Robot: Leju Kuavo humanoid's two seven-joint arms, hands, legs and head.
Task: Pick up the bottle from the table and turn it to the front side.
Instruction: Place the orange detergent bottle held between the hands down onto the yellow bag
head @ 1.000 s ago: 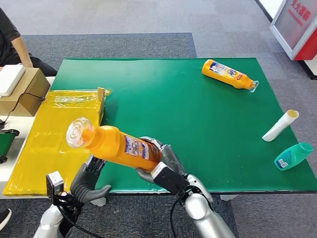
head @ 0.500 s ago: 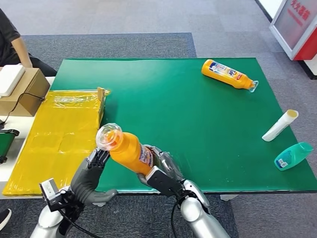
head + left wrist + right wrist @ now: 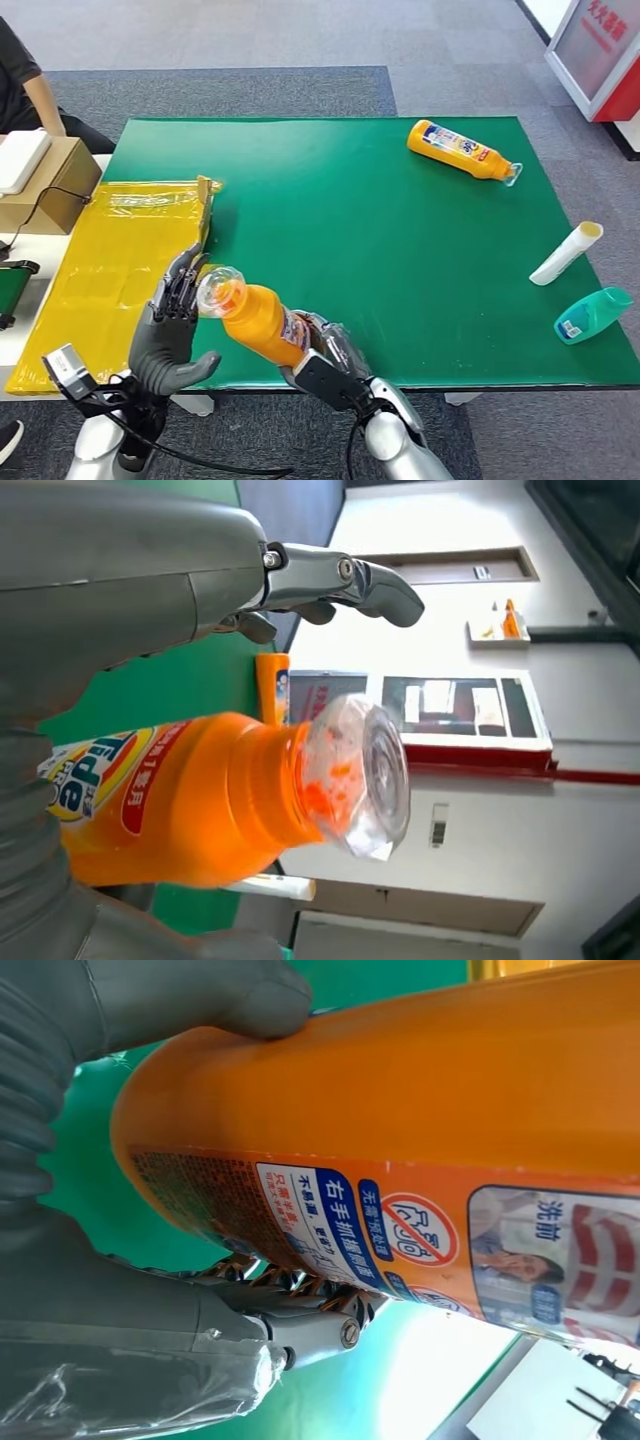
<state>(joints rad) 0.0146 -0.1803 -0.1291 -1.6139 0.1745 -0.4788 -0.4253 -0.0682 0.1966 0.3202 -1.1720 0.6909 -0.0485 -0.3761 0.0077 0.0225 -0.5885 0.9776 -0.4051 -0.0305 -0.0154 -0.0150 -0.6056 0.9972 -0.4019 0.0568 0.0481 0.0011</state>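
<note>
One orange bottle [image 3: 260, 322], clear-capped, in right robot hand [image 3: 326, 349]; left robot hand [image 3: 167, 326] open beside cap.

**Green desk and what lies on it**

The desk [image 3: 340, 230] has a green top. At its far right an orange bottle [image 3: 460, 149] lies on its side. Near the right edge lie a white tube [image 3: 566, 253] and, just beside it, a teal bottle [image 3: 592, 314]. A yellow plastic-wrapped sheet [image 3: 113, 270] adjoins the left edge.
</note>
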